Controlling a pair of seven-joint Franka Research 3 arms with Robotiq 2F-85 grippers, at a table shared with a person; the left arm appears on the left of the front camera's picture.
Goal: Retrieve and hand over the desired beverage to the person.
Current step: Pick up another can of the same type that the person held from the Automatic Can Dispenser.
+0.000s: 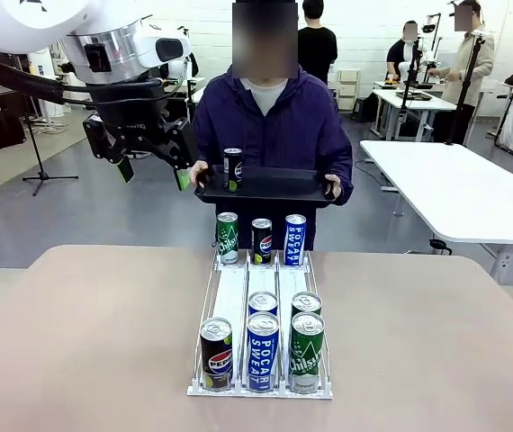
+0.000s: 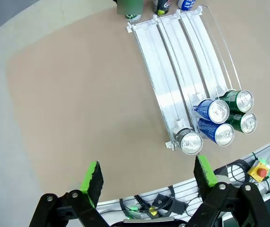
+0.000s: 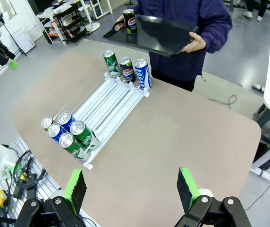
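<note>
The person in a dark purple hooded jacket stands at the far side of the table and holds a black tray with both hands. One black Pepsi can stands upright on the tray's left part. My left gripper hangs open and empty in the air just left of the tray. From its wrist, the left gripper looks down on the table near the rack. My right gripper is open and empty, high above the table's near side, with the tray and its can far off.
A white wire rack lies mid-table. Pepsi, Pocari Sweat and Chilsung cans stand at its near end, two more behind them, three at its far end. A white table stands at the back right.
</note>
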